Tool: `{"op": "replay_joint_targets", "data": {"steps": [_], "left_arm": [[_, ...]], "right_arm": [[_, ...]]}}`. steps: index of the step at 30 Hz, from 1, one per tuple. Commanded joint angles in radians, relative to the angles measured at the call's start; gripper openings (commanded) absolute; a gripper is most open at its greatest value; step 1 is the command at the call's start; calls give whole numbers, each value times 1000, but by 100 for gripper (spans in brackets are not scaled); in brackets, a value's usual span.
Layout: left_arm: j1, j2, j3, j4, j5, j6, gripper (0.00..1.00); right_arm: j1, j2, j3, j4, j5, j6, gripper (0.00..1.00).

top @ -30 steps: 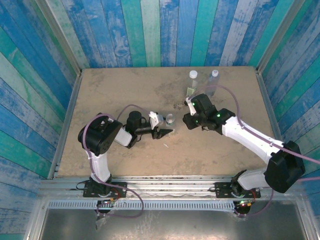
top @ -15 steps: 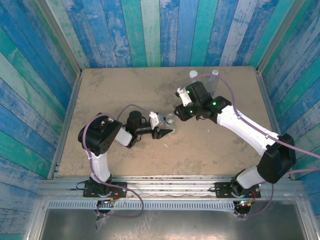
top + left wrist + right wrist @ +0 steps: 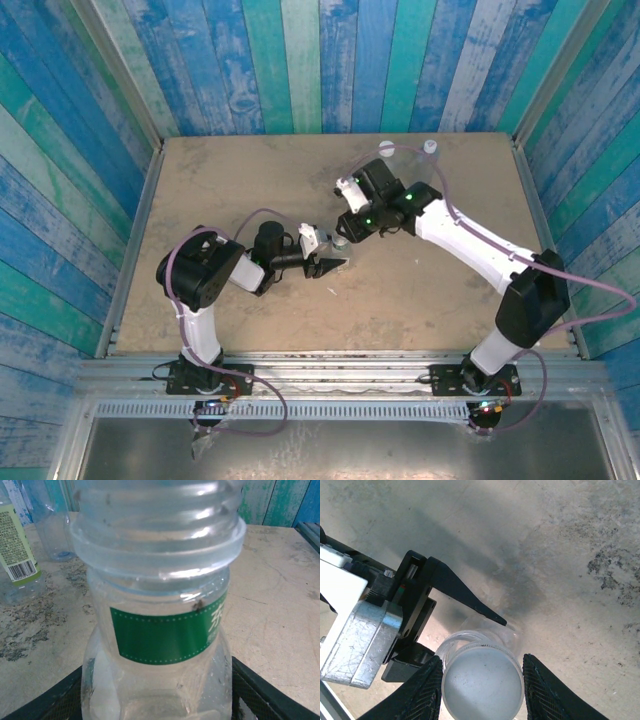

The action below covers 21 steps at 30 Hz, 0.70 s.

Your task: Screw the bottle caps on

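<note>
Over the last second the right arm has swung away from the two bottles at the back right of the table and come leftward toward the middle, so the right gripper (image 3: pixel 483 692) now hangs just above the left one. It is pinching a white cap (image 3: pixel 481 677) between its two fingers. Just beneath the cap, the clear rim of the short bottle (image 3: pixel 160 645) peeps out to one side, which suggests the cap is close over the mouth but not yet centred or seated on the thread. The left gripper (image 3: pixel 333 252) has not shifted in that time: its fingers are clamped on the lower body of this bottle, which stands upright near the table's centre with its green label toward the left wrist camera and its threaded neck bare. The bottle with the pale green label (image 3: pixel 15 545) and the blue-tinted bottle (image 3: pixel 50 520) stand well behind it and appear from above to carry white tops, so this is probably the last cap to fit; it likely needs a small sideways correction before lowering and twisting. The tabletop (image 3: pixel 230 190) is tan, worn and blotched with dark speckles, boxed in by plank walls (image 3: pixel 300 60) painted in blue and green stripes, with a metal rail (image 3: pixel 330 372) along the near edge
</note>
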Motion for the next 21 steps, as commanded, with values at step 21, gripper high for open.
{"op": "replay_joint_targets", "data": {"steps": [21], "left_arm": [[-2, 56, 18, -52, 6, 16, 60]], "right_arm": [[46, 102, 120, -142, 24, -44, 45]]}}
